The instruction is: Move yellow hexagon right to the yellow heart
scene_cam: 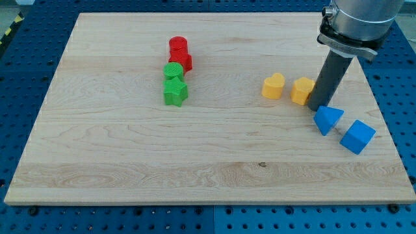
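camera view, the only one: taking the yellow heart as the landmark, the yellow hexagon sits just to the view's right of it, near but apart, with a thin strip of wooden board showing between them. my tip rests at the hexagon's right edge, touching it or very nearly, on the far side from the heart; there is no gripper on this rod, so no jaws to call wide or narrow, and nothing is held. as i judge it, the hexagon already lies right of the heart, so the risk from here is overshoot — any further push leftward would drive the hexagon into the heart and shove the heart out of place. a second risk: the blue triangular block lies just below-right of the tip, almost touching, and a careless withdrawal toward the view's bottom would knock it, perhaps into the blue cube further right of the heart. counted — two yellow blocks, two blue, two red blocks stacked close well to the heart's left, and two green blocks just below them; eight blocks, one rod.
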Tool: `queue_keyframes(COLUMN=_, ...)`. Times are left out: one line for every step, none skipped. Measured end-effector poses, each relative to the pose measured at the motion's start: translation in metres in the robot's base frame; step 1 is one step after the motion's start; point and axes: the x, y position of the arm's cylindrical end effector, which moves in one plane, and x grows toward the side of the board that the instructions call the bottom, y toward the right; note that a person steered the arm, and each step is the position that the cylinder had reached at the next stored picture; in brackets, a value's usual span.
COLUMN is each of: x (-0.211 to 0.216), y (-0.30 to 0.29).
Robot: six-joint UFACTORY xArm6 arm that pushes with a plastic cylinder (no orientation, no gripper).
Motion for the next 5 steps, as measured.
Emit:
queue_keyframes(x=-0.015, y=0.0)
queue_keyframes(x=-0.021, y=0.0)
queue_keyframes(x=-0.021, y=0.0)
queue_keyframes(x=-0.021, y=0.007)
queue_keyframes(x=-0.02, y=0.024)
